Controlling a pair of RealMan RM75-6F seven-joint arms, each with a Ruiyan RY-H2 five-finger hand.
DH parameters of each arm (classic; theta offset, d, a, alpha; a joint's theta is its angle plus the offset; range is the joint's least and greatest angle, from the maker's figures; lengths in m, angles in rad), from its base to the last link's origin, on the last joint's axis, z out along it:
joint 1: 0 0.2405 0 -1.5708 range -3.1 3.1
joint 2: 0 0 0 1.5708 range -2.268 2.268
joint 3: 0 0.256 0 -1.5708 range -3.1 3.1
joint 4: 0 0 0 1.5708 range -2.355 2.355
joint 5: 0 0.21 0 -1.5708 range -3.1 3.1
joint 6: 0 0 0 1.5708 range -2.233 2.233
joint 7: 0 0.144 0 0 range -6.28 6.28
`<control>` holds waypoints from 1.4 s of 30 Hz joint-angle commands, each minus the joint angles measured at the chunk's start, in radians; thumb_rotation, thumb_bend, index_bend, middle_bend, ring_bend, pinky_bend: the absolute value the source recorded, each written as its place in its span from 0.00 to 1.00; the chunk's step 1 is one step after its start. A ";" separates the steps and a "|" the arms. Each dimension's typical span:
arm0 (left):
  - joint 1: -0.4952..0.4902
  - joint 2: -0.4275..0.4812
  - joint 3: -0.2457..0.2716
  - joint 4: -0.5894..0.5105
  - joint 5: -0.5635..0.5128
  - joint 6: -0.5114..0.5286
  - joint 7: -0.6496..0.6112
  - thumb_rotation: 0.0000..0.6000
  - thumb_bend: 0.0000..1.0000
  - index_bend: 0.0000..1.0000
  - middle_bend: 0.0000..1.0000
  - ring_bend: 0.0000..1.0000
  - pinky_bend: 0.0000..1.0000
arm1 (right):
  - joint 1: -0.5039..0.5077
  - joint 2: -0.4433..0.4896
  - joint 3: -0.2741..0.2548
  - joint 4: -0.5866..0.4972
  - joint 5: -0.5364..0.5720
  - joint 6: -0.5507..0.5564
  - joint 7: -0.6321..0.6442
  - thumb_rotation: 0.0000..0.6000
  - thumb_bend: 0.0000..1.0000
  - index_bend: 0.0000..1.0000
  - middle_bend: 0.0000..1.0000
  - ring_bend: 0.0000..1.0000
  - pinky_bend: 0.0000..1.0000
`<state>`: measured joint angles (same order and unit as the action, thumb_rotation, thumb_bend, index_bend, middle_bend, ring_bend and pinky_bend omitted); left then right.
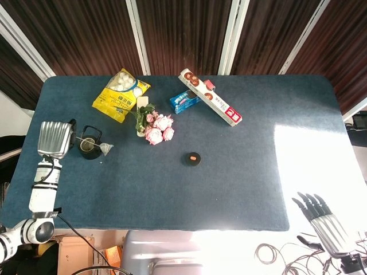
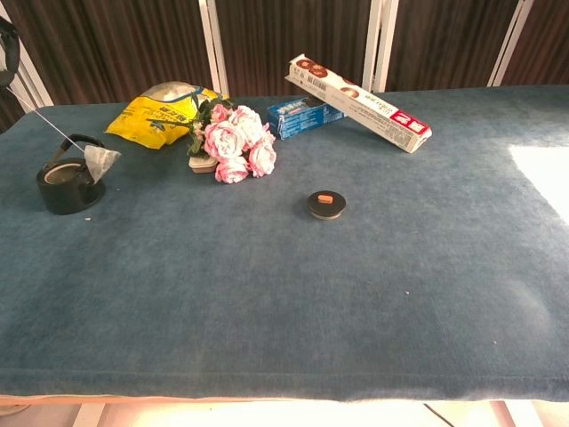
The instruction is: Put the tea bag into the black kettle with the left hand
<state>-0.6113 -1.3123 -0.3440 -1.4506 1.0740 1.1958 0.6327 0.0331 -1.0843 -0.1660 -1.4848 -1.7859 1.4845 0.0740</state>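
Note:
The black kettle [image 1: 89, 147] [image 2: 65, 185] stands lidless with its handle up near the table's left edge. My left hand [image 1: 54, 138] [image 2: 7, 40] hovers just left of it and holds the string of the tea bag. The pale tea bag [image 1: 106, 149] [image 2: 100, 162] dangles from that taut string at the kettle's right side, level with its rim and outside the opening. My right hand [image 1: 323, 220] is off the table's near right corner, fingers apart, holding nothing.
A small black lid [image 1: 194, 158] [image 2: 326, 204] with an orange knob lies mid-table. Behind the kettle are a yellow snack bag [image 1: 120, 95], pink flowers [image 1: 156, 129], a blue box [image 1: 184, 101] and a long biscuit box [image 1: 210, 105].

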 commanded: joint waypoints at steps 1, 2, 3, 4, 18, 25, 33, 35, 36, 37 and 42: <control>-0.016 0.004 -0.017 -0.001 -0.022 0.005 -0.002 1.00 0.47 0.65 1.00 1.00 1.00 | 0.000 0.000 0.000 0.001 -0.001 0.000 0.001 1.00 0.11 0.00 0.00 0.00 0.00; -0.021 0.002 -0.021 0.005 -0.030 0.003 -0.003 1.00 0.47 0.65 1.00 1.00 1.00 | 0.000 0.001 0.000 0.000 -0.001 0.001 0.002 1.00 0.11 0.00 0.00 0.00 0.00; -0.028 -0.001 -0.024 0.013 -0.037 -0.001 -0.003 1.00 0.47 0.65 1.00 1.00 1.00 | 0.000 0.002 0.000 0.000 0.000 0.001 0.003 1.00 0.11 0.00 0.00 0.00 0.00; -0.036 -0.006 -0.028 0.026 -0.049 -0.008 -0.004 1.00 0.47 0.65 1.00 1.00 1.00 | 0.000 0.002 0.001 0.000 0.001 0.002 0.005 1.00 0.11 0.00 0.00 0.00 0.00; -0.094 -0.068 -0.012 0.178 -0.102 -0.063 -0.039 1.00 0.47 0.66 1.00 1.00 1.00 | -0.002 0.009 0.009 0.004 0.012 0.010 0.025 1.00 0.11 0.00 0.00 0.00 0.00; -0.102 -0.088 0.018 0.207 -0.101 -0.074 -0.037 1.00 0.47 0.65 1.00 1.00 1.00 | -0.003 0.008 0.011 0.004 0.014 0.010 0.024 1.00 0.11 0.00 0.00 0.00 0.00; -0.091 -0.111 0.069 0.230 -0.085 -0.087 -0.045 1.00 0.47 0.65 1.00 1.00 1.00 | -0.004 0.008 0.011 0.004 0.015 0.010 0.023 1.00 0.11 0.00 0.00 0.00 0.00; -0.083 -0.115 0.083 0.230 -0.077 -0.090 -0.057 1.00 0.47 0.65 1.00 1.00 1.00 | -0.003 0.007 0.011 0.005 0.015 0.008 0.022 1.00 0.11 0.00 0.00 0.00 0.00; -0.079 -0.117 0.089 0.229 -0.072 -0.091 -0.066 1.00 0.46 0.65 1.00 1.00 1.00 | -0.003 0.007 0.011 0.004 0.014 0.007 0.021 1.00 0.11 0.00 0.00 0.00 0.00; -0.073 -0.119 0.097 0.228 -0.066 -0.094 -0.079 1.00 0.46 0.65 1.00 1.00 1.00 | -0.003 0.006 0.010 0.004 0.014 0.005 0.019 1.00 0.11 0.00 0.00 0.00 0.00; -0.042 -0.132 0.134 0.222 -0.015 -0.090 -0.163 1.00 0.46 0.65 1.00 1.00 1.00 | -0.002 0.005 0.009 0.002 0.012 0.001 0.014 1.00 0.11 0.00 0.00 0.00 0.00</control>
<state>-0.6693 -1.4373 -0.2278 -1.2253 1.0324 1.1024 0.5032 0.0313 -1.0793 -0.1570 -1.4823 -1.7738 1.4856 0.0880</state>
